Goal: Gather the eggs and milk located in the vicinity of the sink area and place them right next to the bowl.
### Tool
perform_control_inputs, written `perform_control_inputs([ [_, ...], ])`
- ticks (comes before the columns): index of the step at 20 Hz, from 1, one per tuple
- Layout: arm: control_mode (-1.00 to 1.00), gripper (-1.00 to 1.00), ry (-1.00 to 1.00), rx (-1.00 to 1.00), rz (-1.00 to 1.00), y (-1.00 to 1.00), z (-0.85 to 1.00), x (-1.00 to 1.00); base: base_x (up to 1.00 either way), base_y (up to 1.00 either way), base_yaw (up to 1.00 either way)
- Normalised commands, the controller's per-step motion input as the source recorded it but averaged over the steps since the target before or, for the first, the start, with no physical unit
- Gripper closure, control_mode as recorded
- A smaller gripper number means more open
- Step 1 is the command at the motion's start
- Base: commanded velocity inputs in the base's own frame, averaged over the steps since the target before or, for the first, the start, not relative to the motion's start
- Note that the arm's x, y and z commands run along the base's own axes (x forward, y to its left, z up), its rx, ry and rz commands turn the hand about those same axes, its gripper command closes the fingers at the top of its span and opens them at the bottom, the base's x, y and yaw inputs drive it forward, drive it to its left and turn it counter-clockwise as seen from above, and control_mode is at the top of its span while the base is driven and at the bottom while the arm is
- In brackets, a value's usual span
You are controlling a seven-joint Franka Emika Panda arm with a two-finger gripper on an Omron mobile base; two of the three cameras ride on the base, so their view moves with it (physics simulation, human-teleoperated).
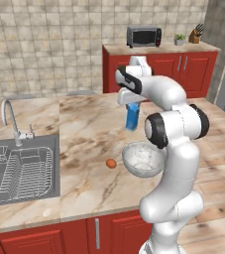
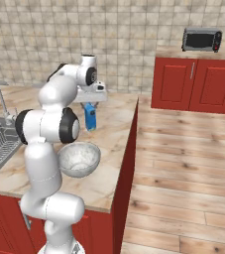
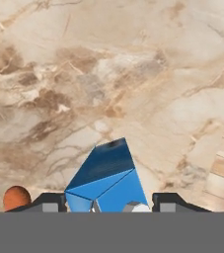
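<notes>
The gripper sits right over the top of the milk, and from the hand view the two dark fingertips stand on either side of the blue carton, with the carton between them. They're actually squeezing it, though the contact points are cut off at the bottom of that view, and in both base views the hand hides the carton's top. Its base looks to be up in the air above the worktop, upright, a bit beyond the bowl on the far side. In the right base view the milk is near the bowl but not touching it. The egg lies on the worktop just beside the bowl's left rim, and it pokes in as an orange blob at the lower left of the hand view. The sink is well off to the left with just its rack in it. So progress-wise this looks mid-way: egg is outside the bowl, milk is still in the gripper. What's probably left is lowering the milk into the bowl, opening up and pulling the arm clear without knocking the carton over.
</notes>
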Motion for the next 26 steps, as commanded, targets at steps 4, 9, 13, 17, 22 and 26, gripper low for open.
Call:
perform_control_inputs([
  [4, -1.0, 1.0, 0.0, 0.03, -0.07, -0.29, 0.19, -0.89, 0.0, 0.0, 0.0],
  [9, -1.0, 1.0, 0.0, 0.02, -0.09, -0.23, 0.07, -0.96, 0.0, 0.0, 0.0],
  [13, -1.0, 1.0, -0.01, 0.0, -0.09, -0.23, 0.0, -0.97, 0.0, 0.0, 0.0],
  [17, -1.0, 1.0, -0.06, 0.0, -0.07, -0.14, 0.0, -1.0, 0.0, 0.0, 0.0],
  [22, -1.0, 1.0, -0.03, 0.0, -0.05, -0.11, 0.0, -0.63, 0.0, 0.0, 0.0],
  [26, -1.0, 1.0, 0.0, -0.02, -0.07, -0.35, -0.06, -0.02, 0.0, 0.0, 0.0],
])
